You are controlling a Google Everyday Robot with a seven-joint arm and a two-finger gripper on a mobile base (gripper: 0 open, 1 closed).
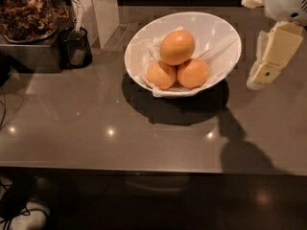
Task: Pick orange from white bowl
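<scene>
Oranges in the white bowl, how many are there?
3. The largest orange sits on top toward the back; two smaller ones lie below it, front left and front right. More may hide underneath. The gripper hangs right of the white bowl.

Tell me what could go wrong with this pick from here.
1. The orange rests on top of two smaller oranges; a push off centre could roll it away or scatter the pile.
2. The gripper hangs to the right of the white bowl, outside its rim; coming across low could knock the rim and shift the bowl.
3. The crinkled lining lies close beside the fruit and might get caught in the grasp.
</scene>
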